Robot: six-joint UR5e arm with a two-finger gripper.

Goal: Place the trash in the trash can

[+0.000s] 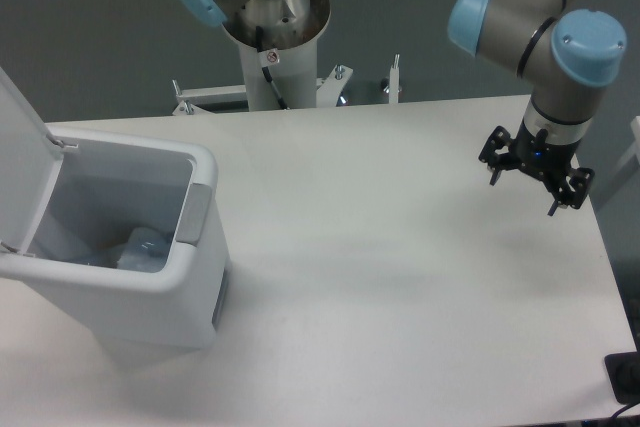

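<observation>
The large white rectangular plastic trash can [150, 267] is standing at the lower left of the frame on the flat white table [380, 287], its hinged lid [18, 157] leaning open toward the left edge. The crushed clear plastic bottle [140, 250] is lying inside the can, at the bottom. The black two-finger gripper [523, 190] is hanging at the right of the frame, above the table's right edge, well apart from the can. The arm's round metal base column [272, 47] is standing behind the table at upper centre.
</observation>
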